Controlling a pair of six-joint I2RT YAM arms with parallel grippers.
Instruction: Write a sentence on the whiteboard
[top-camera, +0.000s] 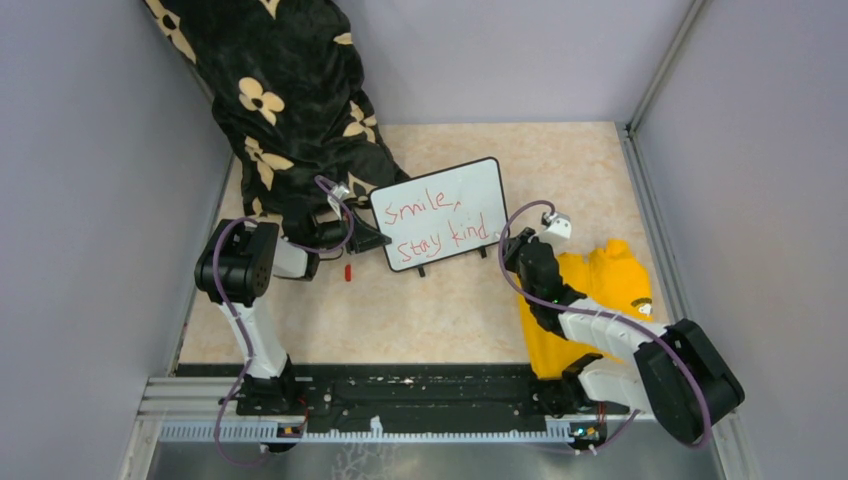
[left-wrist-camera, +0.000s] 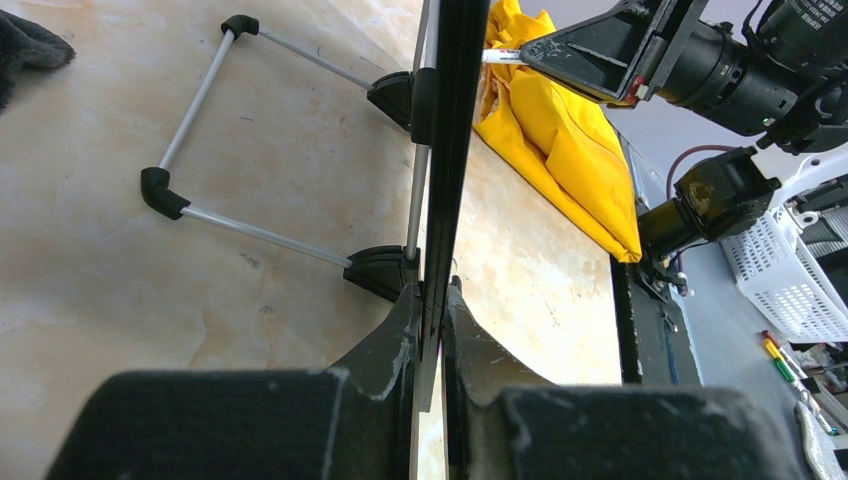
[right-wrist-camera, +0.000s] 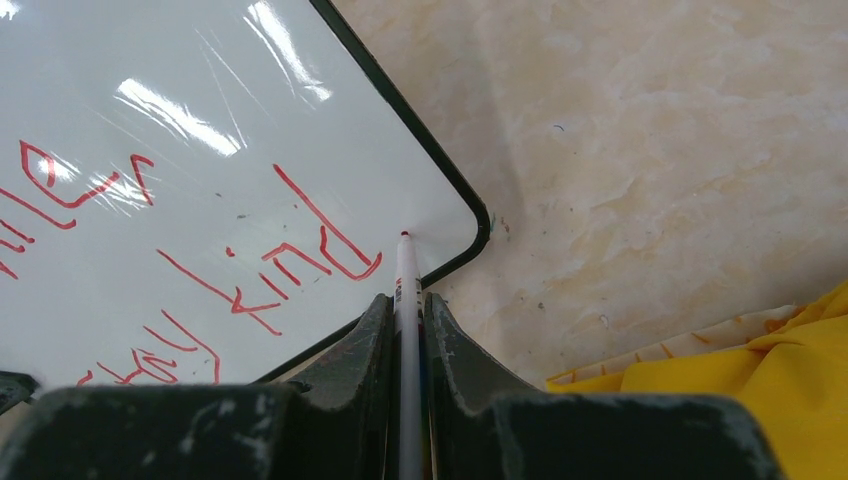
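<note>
Whiteboard (top-camera: 470, 185) stands mid-table, a little toward the far edge. Left gripper (left-wrist-camera: 432, 305) is clamped on its left edge, frame pinched between the jaws. Right gripper (right-wrist-camera: 406, 305) is closed on a marker (right-wrist-camera: 405, 265) at the board's near right corner, tip at the board face just past "kind" of the sentence (top-camera: 435, 225). Yellow cloth (top-camera: 600, 275) lies toward the table's right edge.
</note>
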